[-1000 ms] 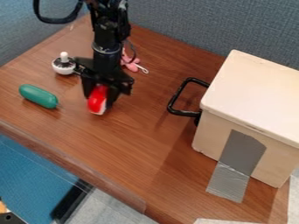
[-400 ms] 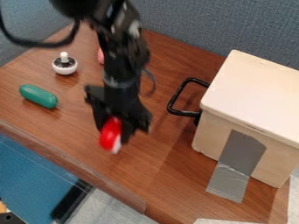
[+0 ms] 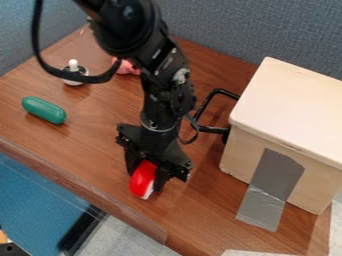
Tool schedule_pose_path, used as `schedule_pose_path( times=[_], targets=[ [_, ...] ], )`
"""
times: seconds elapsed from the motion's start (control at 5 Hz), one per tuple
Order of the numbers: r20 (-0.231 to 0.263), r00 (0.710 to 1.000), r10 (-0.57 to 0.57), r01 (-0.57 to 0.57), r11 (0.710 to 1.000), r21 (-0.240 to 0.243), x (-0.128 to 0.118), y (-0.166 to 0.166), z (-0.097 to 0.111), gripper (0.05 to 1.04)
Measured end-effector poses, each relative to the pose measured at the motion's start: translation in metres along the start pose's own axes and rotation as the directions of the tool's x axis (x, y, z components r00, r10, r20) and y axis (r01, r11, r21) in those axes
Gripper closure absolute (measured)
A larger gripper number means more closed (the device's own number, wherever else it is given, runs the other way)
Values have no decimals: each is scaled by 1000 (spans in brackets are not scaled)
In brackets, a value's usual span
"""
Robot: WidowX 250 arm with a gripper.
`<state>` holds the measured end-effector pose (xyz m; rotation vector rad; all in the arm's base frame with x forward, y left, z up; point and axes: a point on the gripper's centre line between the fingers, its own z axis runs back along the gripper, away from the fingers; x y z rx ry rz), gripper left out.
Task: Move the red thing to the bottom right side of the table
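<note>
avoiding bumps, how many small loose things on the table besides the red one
3: green piece at left, black-and-white one behind it, pink one beside the arm, which may hide more.

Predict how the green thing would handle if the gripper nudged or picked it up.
The green thing would probably roll if pushed across its length, given its rounded, elongated shape on the flat table. Its smooth, slightly shiny surface suggests it could slip in a loose grasp. It looks stiff, since no sag or crease shows.
</note>
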<state>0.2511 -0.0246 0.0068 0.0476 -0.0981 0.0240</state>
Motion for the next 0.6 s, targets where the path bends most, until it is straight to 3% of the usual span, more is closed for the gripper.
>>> schedule_pose_path(
  times=[0.2,0.4,0.6],
  targets=[
    [-31,999,12,-12,1000,15,-3,2,-5,144],
    [4,1000,28,-28,1000,5,-2,3,22,79],
    [47,998,41,-41,999,-16,-3,3,49,83]
  ],
)
